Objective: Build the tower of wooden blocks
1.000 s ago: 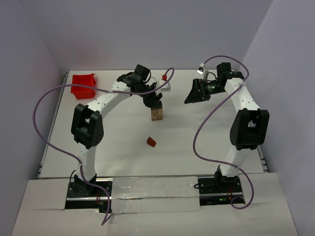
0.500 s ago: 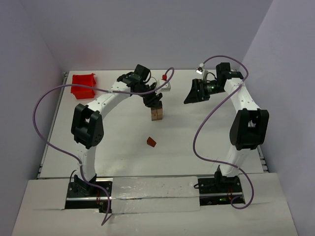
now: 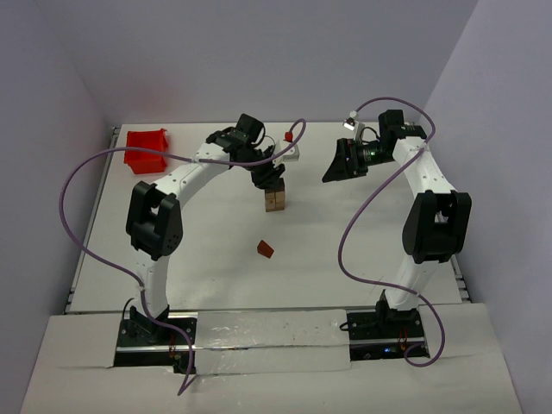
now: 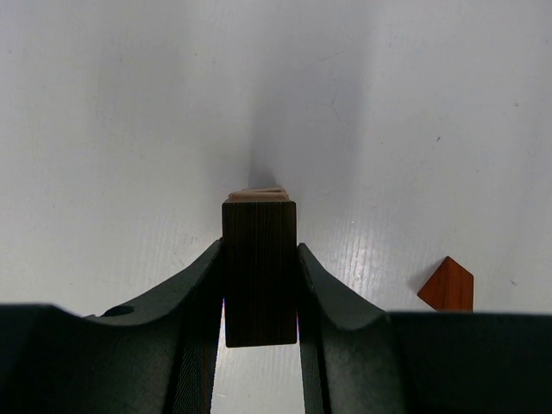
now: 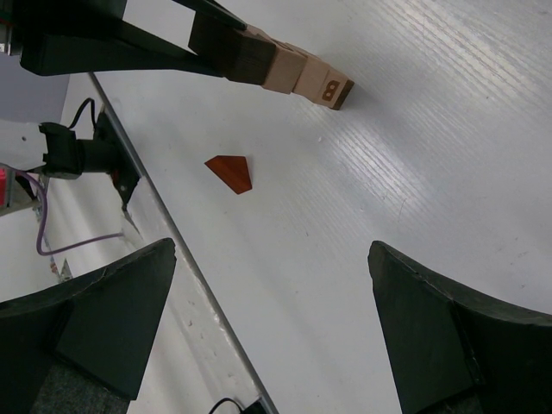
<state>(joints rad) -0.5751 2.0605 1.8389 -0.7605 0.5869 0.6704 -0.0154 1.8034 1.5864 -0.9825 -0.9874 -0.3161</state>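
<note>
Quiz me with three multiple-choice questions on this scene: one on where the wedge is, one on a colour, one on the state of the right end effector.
1. The wedge lies: A) on the table, apart from the tower; B) atop the tower; C) in the right end effector.
2. The block in the left end effector is: A) light tan; B) dark brown; C) red.
3. The right end effector is: A) shut on a cube; B) shut on the wedge; C) open, empty.

Answers: 1 A, it lies alone on bare table, nearer the arm bases than the tower. 2 B, the left wrist view shows dark wood in its grip. 3 C, its jaws stand wide apart with nothing between.
</note>
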